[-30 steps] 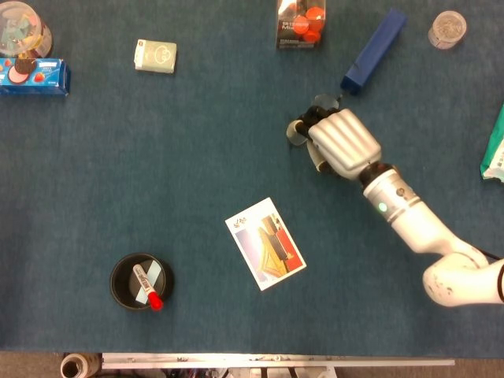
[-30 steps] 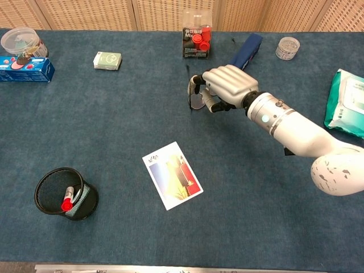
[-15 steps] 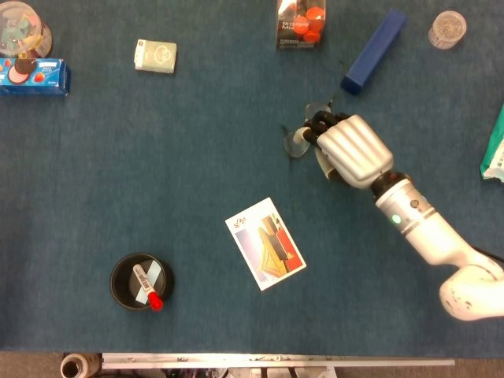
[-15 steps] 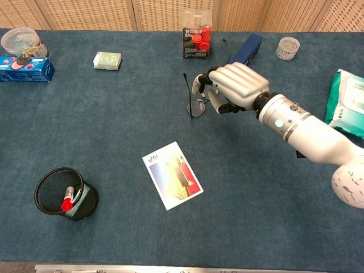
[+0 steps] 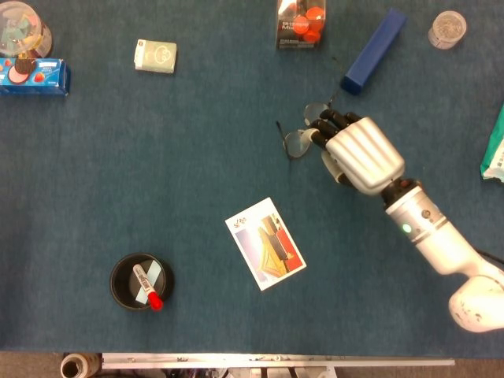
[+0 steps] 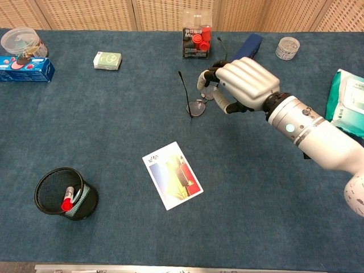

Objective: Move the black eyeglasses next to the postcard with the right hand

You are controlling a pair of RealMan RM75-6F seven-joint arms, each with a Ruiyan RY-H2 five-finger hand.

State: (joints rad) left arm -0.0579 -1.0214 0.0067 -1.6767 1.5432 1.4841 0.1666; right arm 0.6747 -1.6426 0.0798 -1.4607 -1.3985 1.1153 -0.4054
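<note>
The black eyeglasses (image 5: 298, 143) (image 6: 197, 107) lie on the table by the fingertips of my right hand (image 5: 358, 153) (image 6: 243, 84), with one temple sticking out to the left. The hand is near the bridge; one lens is partly hidden behind the fingers. The postcard (image 5: 265, 243) (image 6: 172, 175) lies flat on the blue table, nearer the front edge and to the left of the hand, well apart from the glasses. My left hand shows in neither view.
A black mesh cup (image 5: 142, 281) (image 6: 63, 193) with a red marker sits front left. Along the back stand a blue box (image 5: 374, 50) (image 6: 246, 46), a box of red caps (image 5: 299, 24) (image 6: 197, 41), a small pale box (image 5: 156, 56) and a clear jar (image 5: 447, 29). A green pack (image 6: 348, 102) lies far right.
My right hand has risen a little, with the eyeglasses on the table by its fingers. The glasses now show more openly, one temple swung out to the left.
</note>
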